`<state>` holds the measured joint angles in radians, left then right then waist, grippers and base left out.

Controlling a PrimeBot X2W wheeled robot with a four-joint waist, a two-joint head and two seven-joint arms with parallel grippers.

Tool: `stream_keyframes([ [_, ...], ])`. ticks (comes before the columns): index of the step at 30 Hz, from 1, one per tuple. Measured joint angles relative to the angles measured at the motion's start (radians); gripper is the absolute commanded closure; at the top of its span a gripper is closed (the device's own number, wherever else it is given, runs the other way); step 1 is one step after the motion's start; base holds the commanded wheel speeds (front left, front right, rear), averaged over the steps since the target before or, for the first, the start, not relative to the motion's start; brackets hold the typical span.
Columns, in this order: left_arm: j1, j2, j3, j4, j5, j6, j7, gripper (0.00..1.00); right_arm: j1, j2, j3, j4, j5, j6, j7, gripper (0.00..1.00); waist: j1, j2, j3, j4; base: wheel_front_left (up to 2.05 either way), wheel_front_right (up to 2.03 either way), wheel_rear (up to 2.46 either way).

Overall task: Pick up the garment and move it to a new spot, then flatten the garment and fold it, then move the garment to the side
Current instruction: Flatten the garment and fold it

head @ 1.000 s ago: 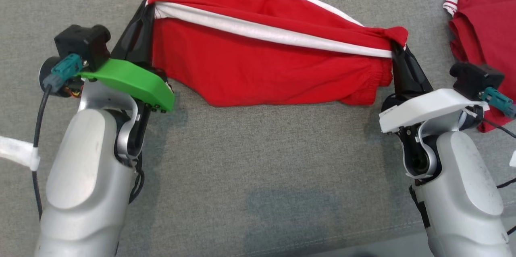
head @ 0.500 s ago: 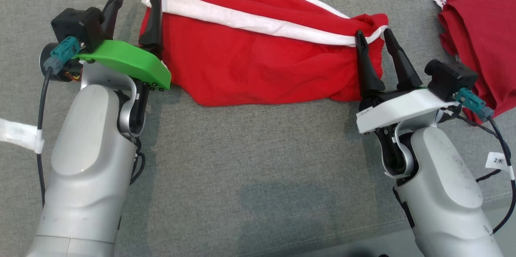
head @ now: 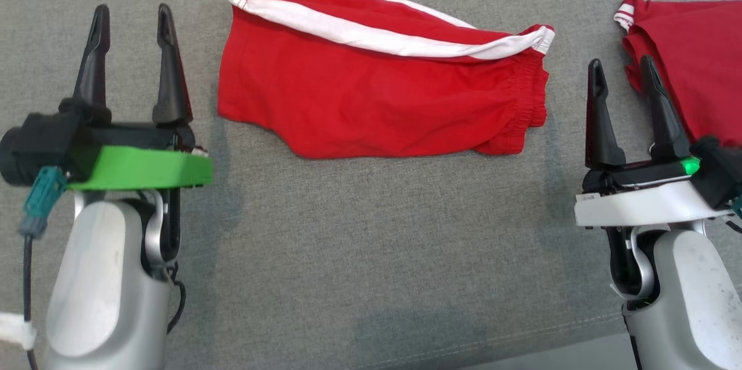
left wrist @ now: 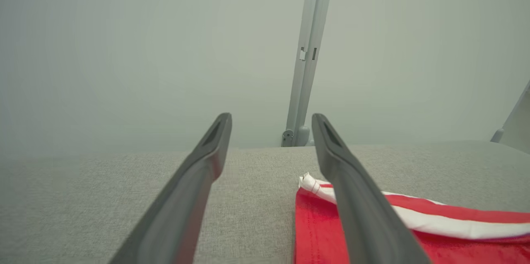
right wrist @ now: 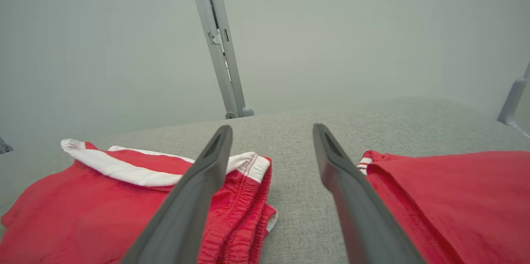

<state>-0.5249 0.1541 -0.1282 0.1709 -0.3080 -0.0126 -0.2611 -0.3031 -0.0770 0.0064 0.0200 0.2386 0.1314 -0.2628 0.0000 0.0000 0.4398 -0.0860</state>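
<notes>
The red shorts (head: 377,103) lie flat on the grey cloth-topped desk (head: 371,254), between my two arms. They are folded over, with a white band along the far edge and the gathered waistband at the end towards my right. A second red garment (head: 695,68) lies at the right edge of the desk, apart from the shorts, with a strip of bare grey cloth between them.

My left arm (head: 104,277) comes up from the lower left, its green cover plate (head: 139,167) level. My left fingers (head: 168,68) point straight away from me, just beside the shorts' left edge but not touching it. They stand spread wide and hold nothing. From my left wrist, the fingers (left wrist: 198,189) frame bare desk, and the shorts' corner (left wrist: 314,231) shows beside the right-hand one.

My right arm (head: 678,289) comes up from the lower right under its white cover plate (head: 637,207). My right fingers (head: 599,115) also point away from me, spread wide and empty. From my right wrist, the fingers (right wrist: 194,198) straddle the grey gap, with the shorts (right wrist: 83,206) to one side and the second garment (right wrist: 455,198) to the other. Whether the outer finger brushes that garment I cannot tell.

A pale metal post (right wrist: 219,49) rises behind the desk's far edge.
</notes>
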Motion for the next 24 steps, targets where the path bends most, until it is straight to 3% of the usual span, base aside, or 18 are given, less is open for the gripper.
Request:
stream_keyframes([
  [10,0.208,0.032,0.003,-0.156,0.064,0.008,-0.001,0.00,0.132,0.011,-0.059,-0.067,-0.039,0.000,0.000,0.00,0.0000,0.0000,-0.068,0.004,0.00,0.00,0.00],
  [20,0.229,0.037,-0.004,-0.163,0.056,0.012,0.011,0.00,0.139,0.021,-0.063,-0.064,-0.038,0.000,0.000,0.00,0.0000,0.0000,-0.082,0.001,0.00,0.00,0.00],
  [24,0.198,0.030,-0.026,-0.141,0.035,-0.014,0.031,0.00,0.139,0.023,-0.062,-0.065,-0.038,0.000,0.000,0.00,0.0000,0.0000,-0.076,0.000,0.00,0.00,0.00],
])
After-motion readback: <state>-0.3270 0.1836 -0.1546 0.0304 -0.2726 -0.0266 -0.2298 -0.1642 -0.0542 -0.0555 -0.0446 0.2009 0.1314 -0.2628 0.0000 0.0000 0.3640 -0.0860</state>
